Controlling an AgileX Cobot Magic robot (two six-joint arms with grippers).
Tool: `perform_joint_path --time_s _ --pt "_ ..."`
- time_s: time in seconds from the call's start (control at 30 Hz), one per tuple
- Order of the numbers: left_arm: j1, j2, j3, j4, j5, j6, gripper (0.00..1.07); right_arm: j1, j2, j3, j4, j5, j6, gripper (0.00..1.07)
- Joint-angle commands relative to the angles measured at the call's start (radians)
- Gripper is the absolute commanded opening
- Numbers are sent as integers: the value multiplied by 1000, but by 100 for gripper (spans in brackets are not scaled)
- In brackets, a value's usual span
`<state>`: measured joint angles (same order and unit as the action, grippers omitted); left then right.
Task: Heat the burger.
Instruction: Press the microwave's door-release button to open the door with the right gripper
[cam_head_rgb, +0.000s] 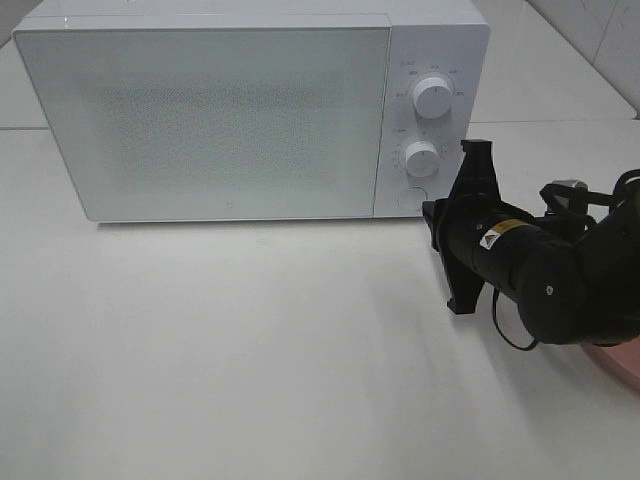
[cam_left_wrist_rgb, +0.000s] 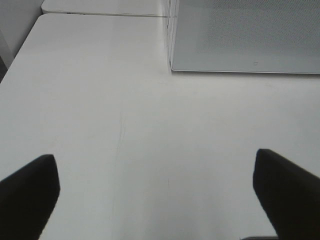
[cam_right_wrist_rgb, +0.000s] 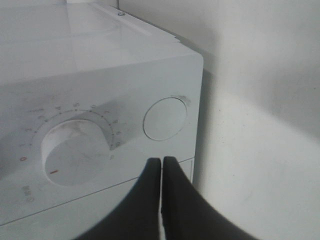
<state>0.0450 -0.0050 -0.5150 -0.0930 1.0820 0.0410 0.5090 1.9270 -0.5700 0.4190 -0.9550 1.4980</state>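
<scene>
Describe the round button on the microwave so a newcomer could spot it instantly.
Find the white microwave at the back of the table, then its control strip on the right. Under the upper knob and lower knob sits the button. It alone is flat, with no scale marks around it.

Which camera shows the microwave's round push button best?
The right wrist view: the round button sits close up, just beyond the shut right gripper. The exterior high view shows it small; the left wrist view misses it.
</scene>
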Motion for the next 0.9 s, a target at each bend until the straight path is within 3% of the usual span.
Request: perform_joint_path --time_s 0.03,0.43,0.9 --pt "-1 -17 -1 -4 -13 -2 98 -16 20 -5 -61 -7 49 0" --pt "-1 -17 -1 -4 -13 -2 98 -16 87 -10 -48 -85 65 0" --pt "-1 -17 -1 -4 -13 -2 98 -16 148 -131 5 -72 31 0"
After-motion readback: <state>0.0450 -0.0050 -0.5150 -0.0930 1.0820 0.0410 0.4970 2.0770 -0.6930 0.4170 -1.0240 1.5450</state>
